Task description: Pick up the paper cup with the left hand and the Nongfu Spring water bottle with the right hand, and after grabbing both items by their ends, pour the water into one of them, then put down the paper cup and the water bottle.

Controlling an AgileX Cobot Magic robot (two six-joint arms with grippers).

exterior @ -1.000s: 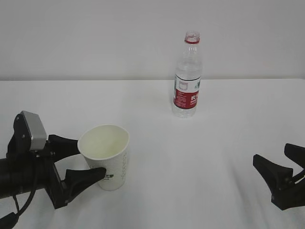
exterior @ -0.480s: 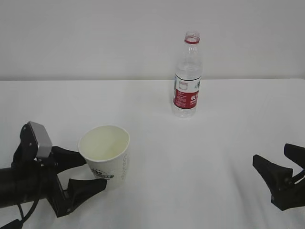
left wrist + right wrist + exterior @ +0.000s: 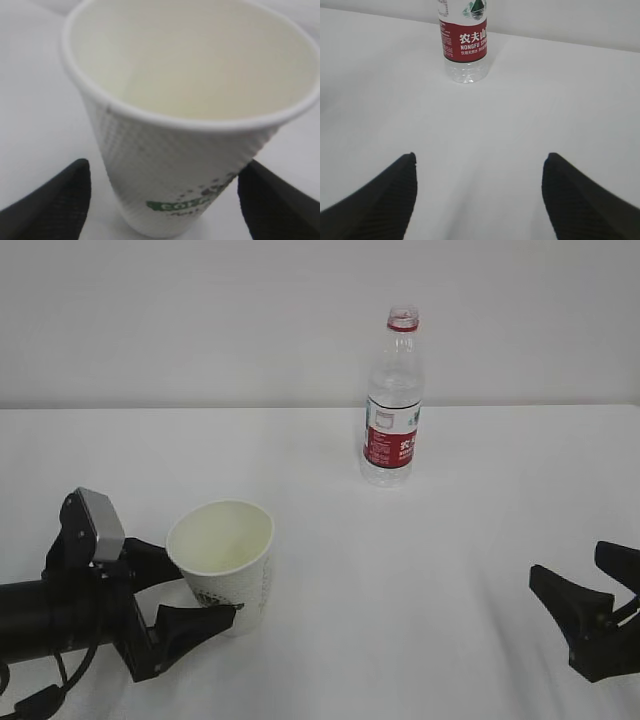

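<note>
Fingers (image 3: 190,625) of the black two-fingered left gripper (image 3: 175,590), with a grey rectangular box on its wrist, are spread wide to either side of the white tapered paper cup with a dimpled wall and dark green printed logo (image 3: 225,565); in the left wrist view a gap of table is seen between the left black fingertip and the cup's lower wall (image 3: 175,165), so the cup is flanked but not clamped. The cup is stood upright on its narrow base at the near left of the white table (image 3: 420,570), its long axis vertical and its wide cream-coloured mouth turned upward. The black right gripper (image 3: 600,600) is held low at the near right edge, well apart from everything, its two fingers parted with nothing between them. Straight ahead of it in the right wrist view, far across bare table, the tall clear ribbed plastic bottle with a red-and-white label (image 3: 464,42) is stood upright near the back wall, its uncapped neck with a red ring (image 3: 403,322) pointed up. Cup and bottle are well apart.
</note>
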